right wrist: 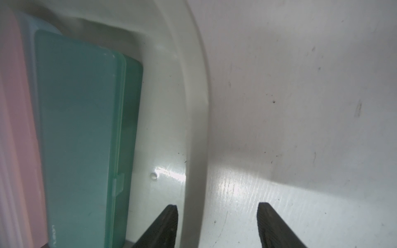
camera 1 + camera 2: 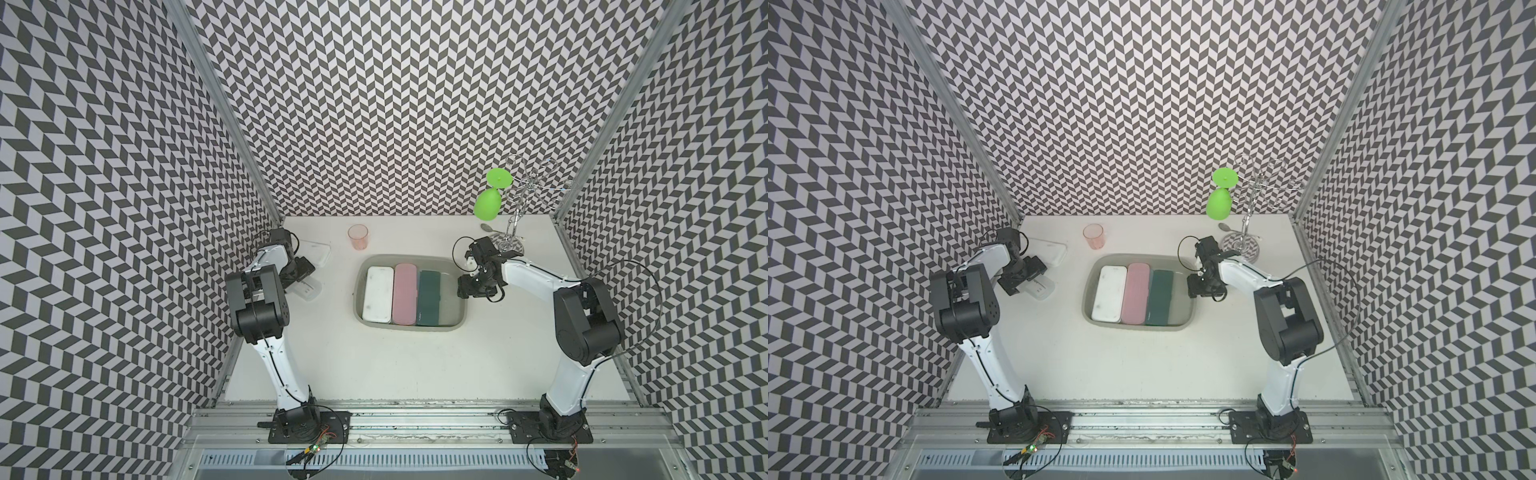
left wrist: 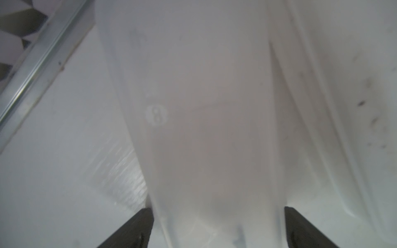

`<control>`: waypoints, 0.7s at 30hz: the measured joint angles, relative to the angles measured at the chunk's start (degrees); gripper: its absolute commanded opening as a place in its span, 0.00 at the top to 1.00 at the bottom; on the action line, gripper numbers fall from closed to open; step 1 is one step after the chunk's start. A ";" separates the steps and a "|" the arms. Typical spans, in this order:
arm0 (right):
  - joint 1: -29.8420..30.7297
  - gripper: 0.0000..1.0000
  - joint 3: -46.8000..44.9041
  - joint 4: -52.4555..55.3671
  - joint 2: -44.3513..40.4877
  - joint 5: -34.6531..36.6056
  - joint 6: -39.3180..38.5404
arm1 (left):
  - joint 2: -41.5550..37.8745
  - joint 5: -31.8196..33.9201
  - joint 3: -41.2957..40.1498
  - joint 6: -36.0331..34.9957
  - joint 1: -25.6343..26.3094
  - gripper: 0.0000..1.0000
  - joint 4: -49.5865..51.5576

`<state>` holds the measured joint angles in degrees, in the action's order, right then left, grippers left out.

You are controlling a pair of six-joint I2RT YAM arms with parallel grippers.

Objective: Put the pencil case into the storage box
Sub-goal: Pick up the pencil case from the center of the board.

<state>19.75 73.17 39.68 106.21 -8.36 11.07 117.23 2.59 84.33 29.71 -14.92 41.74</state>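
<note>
Bright, even overhead light; our wrist views turn soft up close.
In both top views we see the table [image 2: 399, 365] [image 2: 1142, 365] evenly lit, shadows faint, and the chevron walls [image 2: 395, 104] bending toward the frame edges. Our left wrist view blurs across the frosted pencil case [image 3: 204, 128]; in the right wrist view we catch glare streaks on the table and the storage box [image 1: 193, 128] floor.

A pink cup [image 2: 358, 237] stands on the table [image 2: 415, 374] — well apart, a wire rack [image 2: 515, 224] holds an inverted green glass [image 2: 488, 204].
</note>
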 measured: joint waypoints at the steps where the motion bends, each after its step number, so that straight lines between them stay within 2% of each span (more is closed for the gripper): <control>1: 0.00 0.37 -0.04 -0.02 0.00 0.00 0.13 | -0.57 0.35 -1.05 -0.37 0.00 0.26 -0.22; 14: 0.00 0.37 -0.07 -0.07 -0.02 -0.48 2.12 | -2.47 -0.68 -3.19 -3.06 0.46 0.29 -1.40; 21: -0.04 0.37 -0.07 -0.09 -1.14 -0.52 2.32 | -7.65 -2.38 -4.28 -3.91 5.07 0.30 3.50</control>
<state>19.70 73.10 39.59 105.08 -8.88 13.39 109.58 0.21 80.05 25.80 -9.85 45.23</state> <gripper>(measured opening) 0.633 0.769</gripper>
